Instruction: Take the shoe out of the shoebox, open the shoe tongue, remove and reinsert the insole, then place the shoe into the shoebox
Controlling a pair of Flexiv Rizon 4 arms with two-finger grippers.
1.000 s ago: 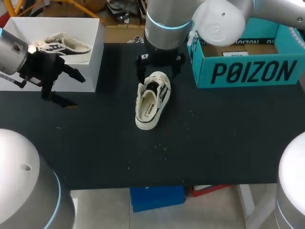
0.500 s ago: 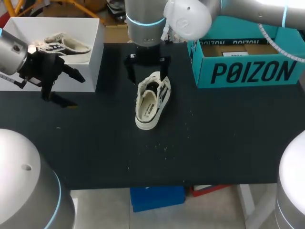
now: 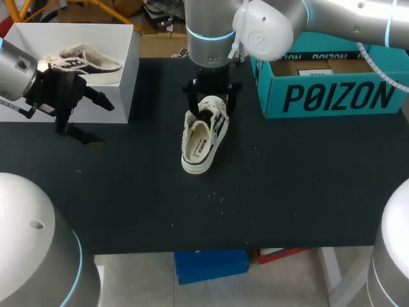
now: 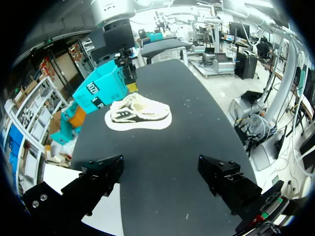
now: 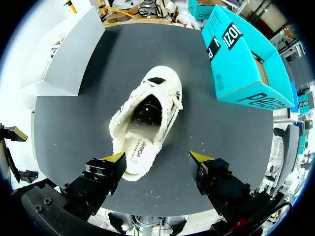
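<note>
Centrally on the black table [image 3: 287, 179] lies the white low canvas shoe with black stripes [image 3: 203, 135], out of both boxes, its opening facing up. The right gripper [image 5: 156, 157] hangs over it with fingers spread wide; whether a tip touches the shoe is hard to judge. The teal cardboard shoebox [image 3: 332, 96] stands to the shoe's right. The left gripper [image 4: 162, 172], fingers likewise spread and holding nothing, sits beside the white open box [image 3: 126, 89].
</note>
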